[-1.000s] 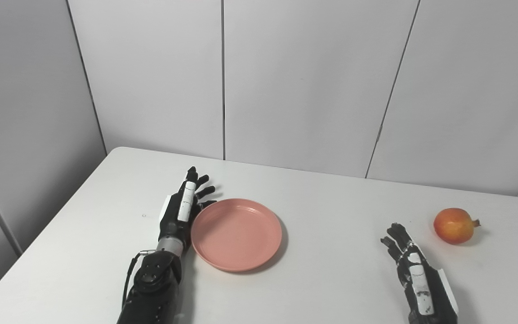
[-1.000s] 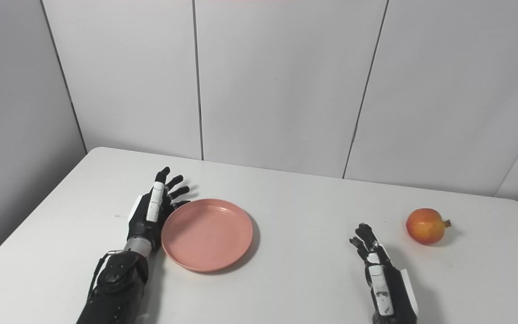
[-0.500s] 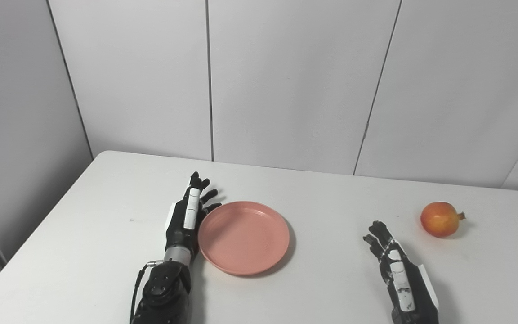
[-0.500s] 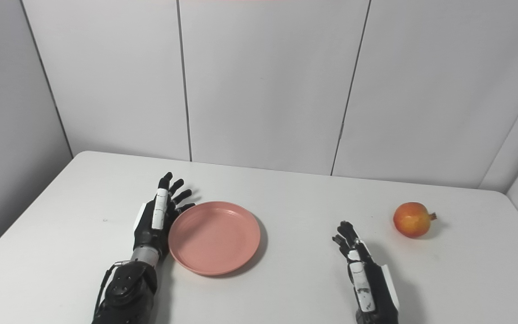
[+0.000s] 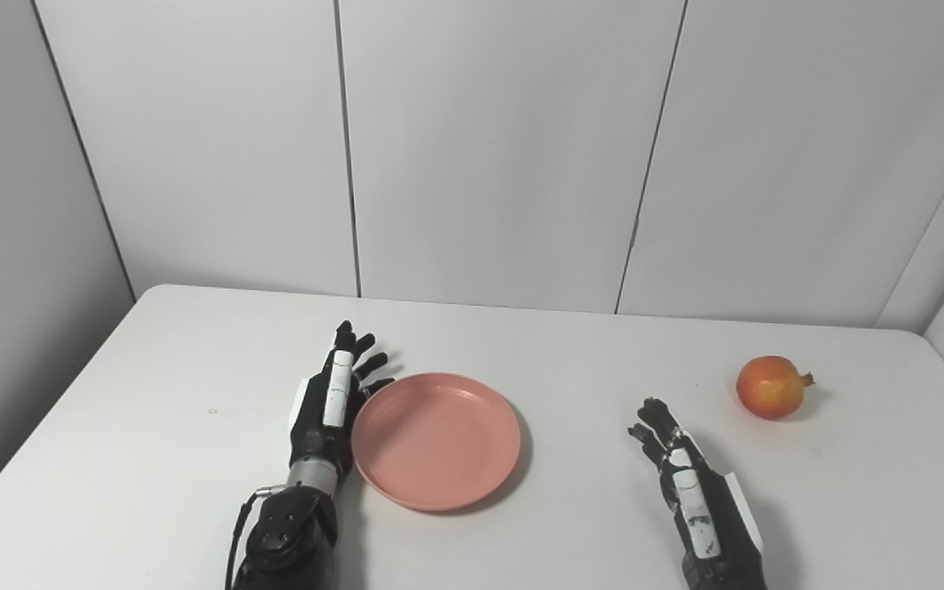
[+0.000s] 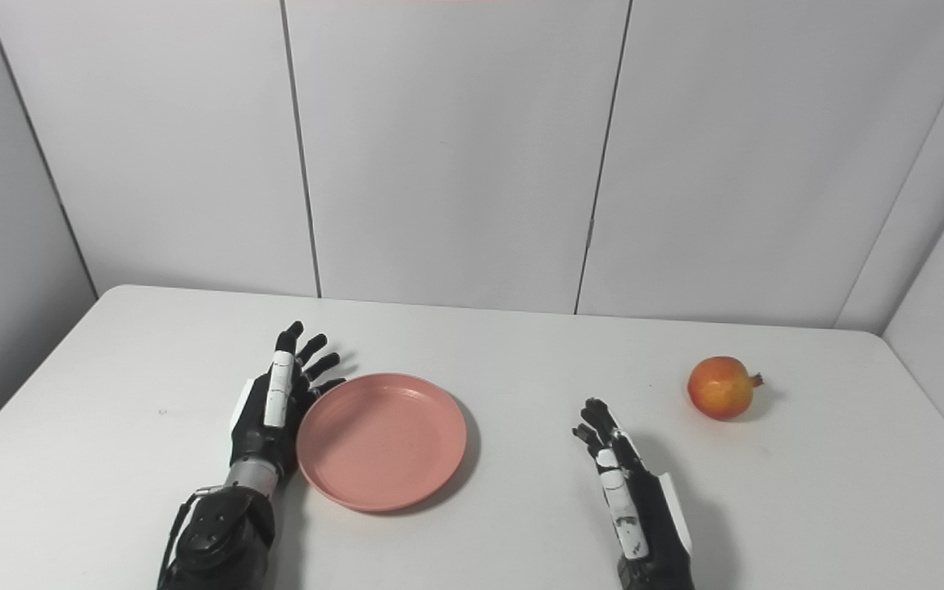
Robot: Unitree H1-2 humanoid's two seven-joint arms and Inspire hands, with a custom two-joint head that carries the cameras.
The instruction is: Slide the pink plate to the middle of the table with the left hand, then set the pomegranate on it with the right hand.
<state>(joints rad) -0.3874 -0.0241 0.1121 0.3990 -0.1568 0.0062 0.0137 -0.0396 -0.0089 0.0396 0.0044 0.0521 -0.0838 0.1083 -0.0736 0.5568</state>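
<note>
The pink plate [image 5: 437, 439] lies flat on the white table [image 5: 570, 360], a little left of the middle. My left hand [image 5: 330, 403] stands on edge against the plate's left rim, fingers spread and pointing away from me, holding nothing. The pomegranate [image 5: 770, 387], red-orange with its crown pointing right, rests at the right side of the table. My right hand [image 5: 689, 486] is open near the front edge, well short of the fruit and to its left, with fingers stretched toward the back.
Grey wall panels [image 5: 488, 147] close off the table's back and both sides. A bare stretch of tabletop [image 6: 537, 385] separates the plate from the pomegranate [image 6: 720, 387].
The camera has swung right, so the walls, table and pomegranate have shifted left in the picture, but the plate has slid right over the table with my left hand. Relative to the plate, my left hand stays at its left rim. The pomegranate has not moved.
</note>
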